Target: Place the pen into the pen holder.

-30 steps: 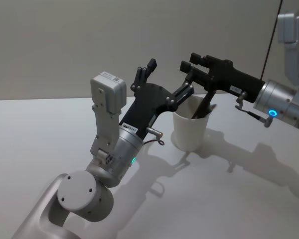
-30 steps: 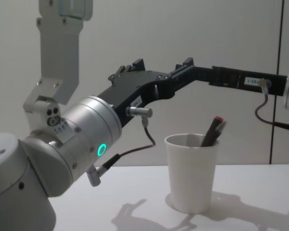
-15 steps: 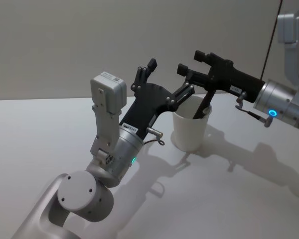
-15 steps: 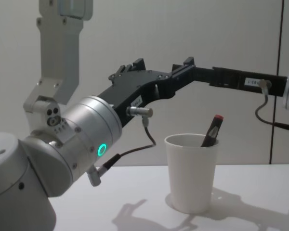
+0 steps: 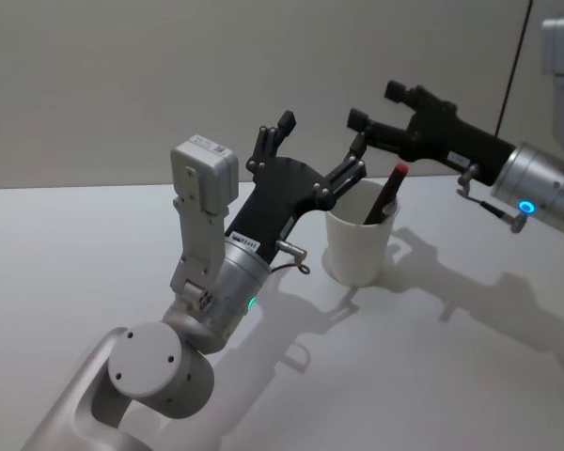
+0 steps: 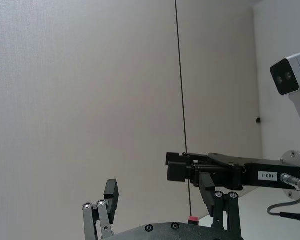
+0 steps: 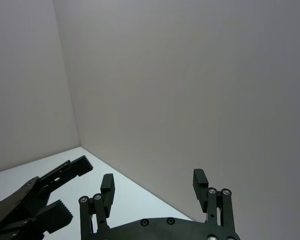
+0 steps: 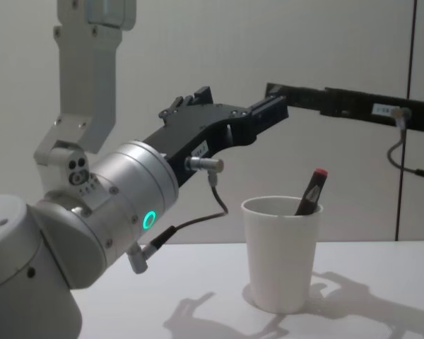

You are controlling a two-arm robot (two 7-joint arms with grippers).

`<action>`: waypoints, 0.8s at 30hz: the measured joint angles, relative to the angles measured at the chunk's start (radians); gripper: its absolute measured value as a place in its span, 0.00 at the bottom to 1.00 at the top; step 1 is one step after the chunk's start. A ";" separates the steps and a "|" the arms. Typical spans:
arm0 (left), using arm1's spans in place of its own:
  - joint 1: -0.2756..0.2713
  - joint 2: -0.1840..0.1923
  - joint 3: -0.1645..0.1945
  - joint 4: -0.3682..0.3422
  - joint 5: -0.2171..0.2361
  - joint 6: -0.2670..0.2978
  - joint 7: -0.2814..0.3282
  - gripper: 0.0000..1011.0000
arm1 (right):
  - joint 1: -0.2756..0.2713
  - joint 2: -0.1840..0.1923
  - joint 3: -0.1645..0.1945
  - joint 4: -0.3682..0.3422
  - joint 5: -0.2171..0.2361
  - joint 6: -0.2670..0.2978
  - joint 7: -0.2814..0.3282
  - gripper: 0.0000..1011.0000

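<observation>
The pen holder (image 5: 360, 248) is a white paper cup standing upright on the table. In it leans the pen (image 5: 383, 195), dark with a red cap, its tip poking above the rim (image 8: 311, 191). My right gripper (image 5: 376, 105) hangs open above and just behind the cup, touching neither pen nor cup; its fingers (image 7: 200, 179) stand apart with nothing between them. The left gripper (image 5: 320, 146) is held up open just left of the cup, above rim height, and is empty. In the chest view the cup (image 8: 281, 258) sits below both grippers.
The white table (image 5: 94, 244) spreads bare to the left and in front of the cup. My left arm's grey wrist (image 5: 216, 282) rises close beside the cup. A plain wall stands behind, and a thin dark cable (image 5: 512, 66) hangs at the back right.
My right gripper has lifted and drawn back to the right, away from the cup's mouth. The pen stays leaning in the cup, free of the gripper. The left arm has not moved.
</observation>
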 joint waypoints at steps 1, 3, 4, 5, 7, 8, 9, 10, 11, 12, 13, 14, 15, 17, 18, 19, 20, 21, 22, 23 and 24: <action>0.000 0.000 0.000 0.000 0.000 0.000 0.000 0.99 | -0.001 0.002 0.001 -0.002 -0.001 -0.002 -0.006 0.99; 0.000 0.000 0.000 0.000 0.000 0.000 0.000 0.99 | -0.002 0.004 0.004 -0.005 -0.002 -0.007 -0.016 0.99; 0.000 0.000 0.000 0.000 0.000 0.000 0.000 0.99 | -0.004 0.008 0.008 -0.008 -0.004 -0.011 -0.028 0.99; 0.000 0.000 0.000 0.000 0.000 0.000 0.000 0.99 | -0.004 0.008 0.008 -0.008 -0.004 -0.011 -0.028 0.99; 0.000 0.000 0.000 0.000 0.000 0.000 0.000 0.99 | -0.005 0.013 0.013 -0.011 -0.007 -0.018 -0.049 0.99; 0.000 0.000 0.000 0.000 0.000 0.000 0.000 0.99 | -0.006 0.016 0.017 -0.012 -0.009 -0.023 -0.063 0.99; 0.000 0.000 0.000 0.000 0.000 0.000 0.000 0.99 | -0.006 0.017 0.019 -0.012 -0.010 -0.025 -0.070 0.99; 0.000 0.000 0.000 0.000 0.000 0.000 0.000 0.99 | -0.006 0.019 0.021 -0.012 -0.010 -0.028 -0.079 0.99; 0.000 0.000 0.000 0.000 0.000 0.000 0.000 0.99 | -0.006 0.020 0.024 -0.013 -0.011 -0.030 -0.086 0.99; 0.000 0.000 0.000 0.000 0.000 0.000 0.000 0.99 | -0.006 0.023 0.028 -0.012 -0.013 -0.034 -0.099 0.99; 0.000 0.000 0.000 0.000 0.000 0.000 0.000 0.99 | -0.006 0.026 0.033 -0.013 -0.015 -0.038 -0.114 0.99; 0.000 0.000 0.000 0.000 0.000 0.000 0.000 0.99 | -0.006 0.026 0.033 -0.013 -0.015 -0.038 -0.114 0.99; 0.000 0.000 0.000 0.000 0.000 0.000 0.000 0.99 | -0.006 0.029 0.038 -0.012 -0.016 -0.043 -0.130 0.99; 0.000 0.000 0.000 0.000 0.000 0.000 0.000 0.99 | -0.006 0.032 0.042 -0.011 -0.017 -0.047 -0.144 0.99; 0.000 0.000 0.000 0.000 0.000 0.000 0.000 0.99 | -0.006 0.036 0.048 -0.008 -0.019 -0.052 -0.162 0.99; 0.000 0.000 0.000 0.000 0.000 0.000 0.000 0.99 | -0.006 0.038 0.050 -0.007 -0.020 -0.054 -0.168 0.99; 0.000 0.000 0.000 0.000 0.000 0.000 0.000 0.99 | -0.006 0.042 0.056 -0.004 -0.021 -0.058 -0.183 0.99; 0.000 0.000 0.000 0.000 0.000 0.000 0.000 0.99 | -0.006 0.044 0.059 -0.003 -0.022 -0.060 -0.190 0.99; 0.000 0.000 0.000 0.000 0.000 0.000 0.000 0.99 | -0.006 0.045 0.061 -0.002 -0.022 -0.062 -0.197 0.99; 0.000 0.000 0.000 0.000 0.000 0.000 0.000 0.99 | -0.007 0.047 0.064 -0.001 -0.023 -0.064 -0.207 0.99; 0.000 0.000 0.000 0.000 0.000 0.000 0.000 0.99 | -0.008 0.051 0.070 0.002 -0.024 -0.068 -0.222 0.99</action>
